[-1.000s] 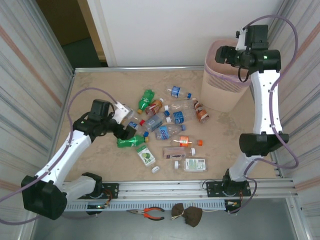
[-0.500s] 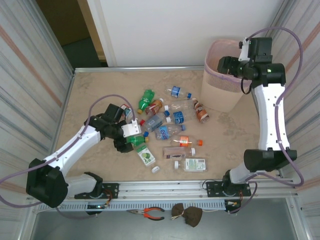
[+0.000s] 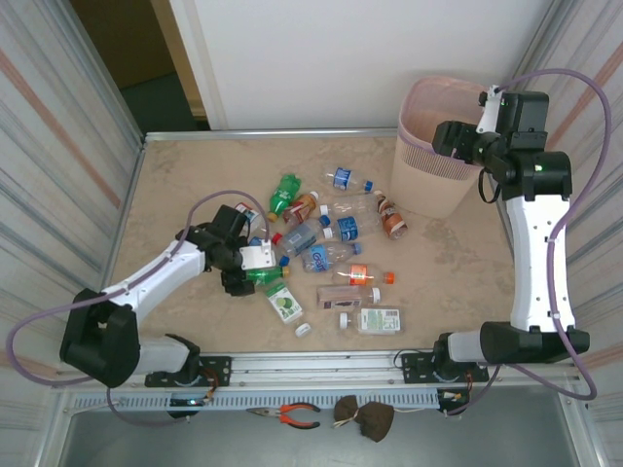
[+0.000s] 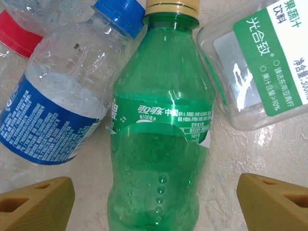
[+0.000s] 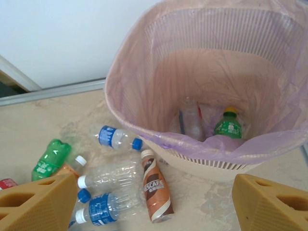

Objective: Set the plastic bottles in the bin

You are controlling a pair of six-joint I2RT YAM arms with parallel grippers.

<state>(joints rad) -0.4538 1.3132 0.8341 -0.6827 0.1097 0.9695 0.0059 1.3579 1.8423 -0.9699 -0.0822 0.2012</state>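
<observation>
As the left gripper (image 4: 154,204) hung wide open over the green bottle (image 4: 161,120) on the table, the bottle's length ran between its fingers, cap pointing away. The right gripper (image 5: 154,202), also wide, hovered by the bin (image 3: 428,185), well apart.

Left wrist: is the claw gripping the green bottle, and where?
Nothing held. The left claw is open, fingers astride the green bottle's lower body, apart from it. The right claw is open, empty.
</observation>
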